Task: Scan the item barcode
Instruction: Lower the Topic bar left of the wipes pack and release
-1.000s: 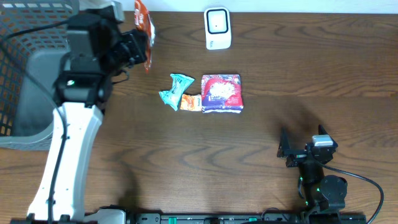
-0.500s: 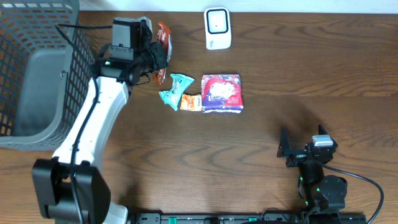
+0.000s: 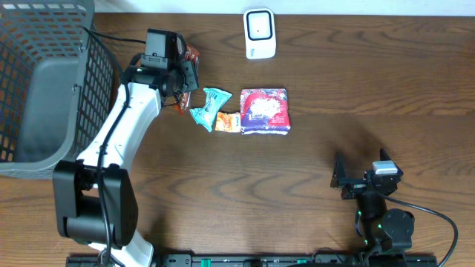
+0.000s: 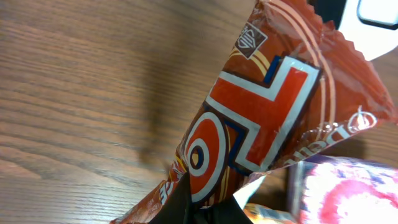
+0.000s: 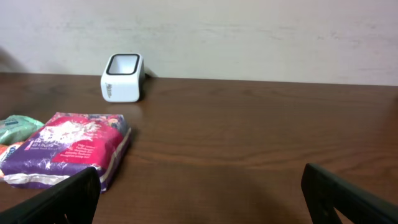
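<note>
Overhead view: left gripper (image 3: 182, 76), clamped on the red snack packet (image 3: 194, 54), now sits clear of the basket (image 3: 44, 30), nearer the other snacks than a second ago. Right gripper (image 3: 361, 180) idles wide open, empty.

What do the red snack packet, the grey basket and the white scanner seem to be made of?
Red snack packet: thin plastic film, glossy; it creases, shines, and has a serrated sealed edge.
Grey basket: moulded plastic or coated wire, matte; the open lattice leaves it undecided.
White scanner: probably hard plastic, smooth rounded shell.
</note>
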`<state>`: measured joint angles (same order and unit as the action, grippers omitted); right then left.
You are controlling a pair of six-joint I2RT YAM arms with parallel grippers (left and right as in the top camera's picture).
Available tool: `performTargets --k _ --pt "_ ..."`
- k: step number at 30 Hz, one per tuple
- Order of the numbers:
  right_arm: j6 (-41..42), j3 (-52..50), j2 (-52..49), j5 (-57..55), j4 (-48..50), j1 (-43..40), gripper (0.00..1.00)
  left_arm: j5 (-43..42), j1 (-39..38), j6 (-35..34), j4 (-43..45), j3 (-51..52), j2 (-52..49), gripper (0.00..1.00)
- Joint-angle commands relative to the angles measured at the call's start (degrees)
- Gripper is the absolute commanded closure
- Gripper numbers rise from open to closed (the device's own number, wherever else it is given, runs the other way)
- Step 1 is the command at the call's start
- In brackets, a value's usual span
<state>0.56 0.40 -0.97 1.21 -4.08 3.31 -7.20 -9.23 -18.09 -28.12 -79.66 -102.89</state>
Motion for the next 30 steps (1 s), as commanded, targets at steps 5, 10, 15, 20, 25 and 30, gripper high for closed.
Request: performTargets --k 5,10,15,20,25,30 --pt "-0.83 -0.04 0.22 -0.46 -0.26 0.48 0.01 2.95 -0.2 1.27 -0.48 -0.42 -4.98 0.93" --pt "-0.85 -0.04 0.22 -0.46 -0.26 0.48 0.01 2.95 -0.9 -1.64 -1.62 -0.42 -8.44 0.93" --pt "-0.83 -0.04 0.22 -0.46 -0.26 0.48 0.01 2.99 -1.81 -3.26 -1.6 -0.42 -10.29 0.93" --pt "-0.85 -0.04 0.22 -0.46 -0.24 0.48 0.01 2.97 -1.99 -3.23 -1.11 -0.44 -10.32 0.92" --pt "-0.85 -0.04 0.22 -0.46 -0.24 0.48 0.01 2.95 -1.99 -3.23 -1.18 -1.25 -9.79 0.71" --pt "-0.85 -0.04 0.22 -0.46 -0.24 0.48 0.01 2.95 -1.99 -3.26 -1.18 -3.19 -7.39 0.25"
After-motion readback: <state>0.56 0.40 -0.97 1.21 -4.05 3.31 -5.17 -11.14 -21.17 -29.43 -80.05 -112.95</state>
